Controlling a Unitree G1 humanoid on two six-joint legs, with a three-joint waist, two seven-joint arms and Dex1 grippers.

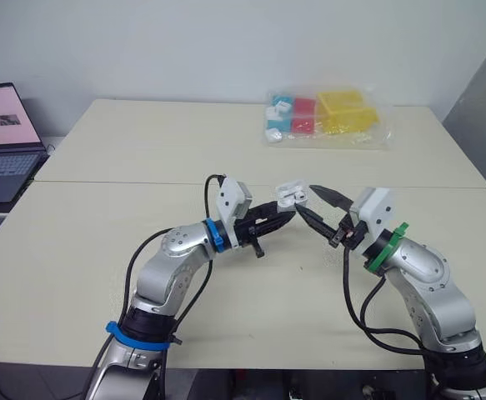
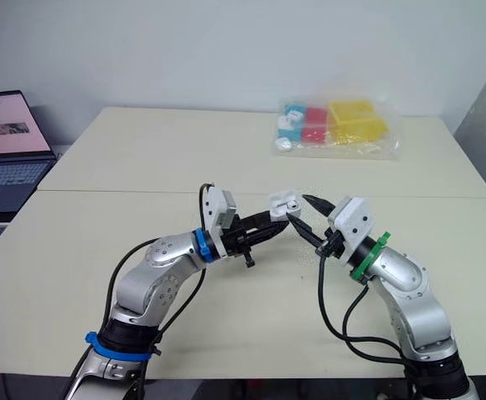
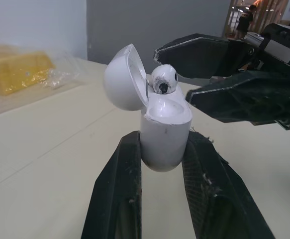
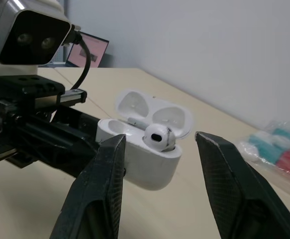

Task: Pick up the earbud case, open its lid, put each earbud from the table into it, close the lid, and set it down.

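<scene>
- Left wrist view showed the earbud case (image 3: 164, 134) clamped between the two fingers of the left gripper (image 3: 164, 142). Its lid (image 3: 126, 77) was swung back, and one earbud (image 3: 163, 79) stood in the body with its head above the rim.
- Right wrist view gave the inside of the lid, with two hollow cups that the left wrist view hid. Whether the second socket held anything, I could not tell.
- The right gripper (image 4: 159, 142) had its fingers spread wide, one on either side of the case, not gripping it.
- In the left eye view the case hung above the table (image 1: 142, 158) at centre frame, between the tips of both grippers.
- A clear bag of coloured blocks (image 1: 326, 117) lay right of centre in the upper part of the frame, near the table's far edge. A laptop (image 1: 1, 137) sat open at the left edge of the frame.
- Bare tabletop lay all round beneath the arms, well clear of bag and laptop.
</scene>
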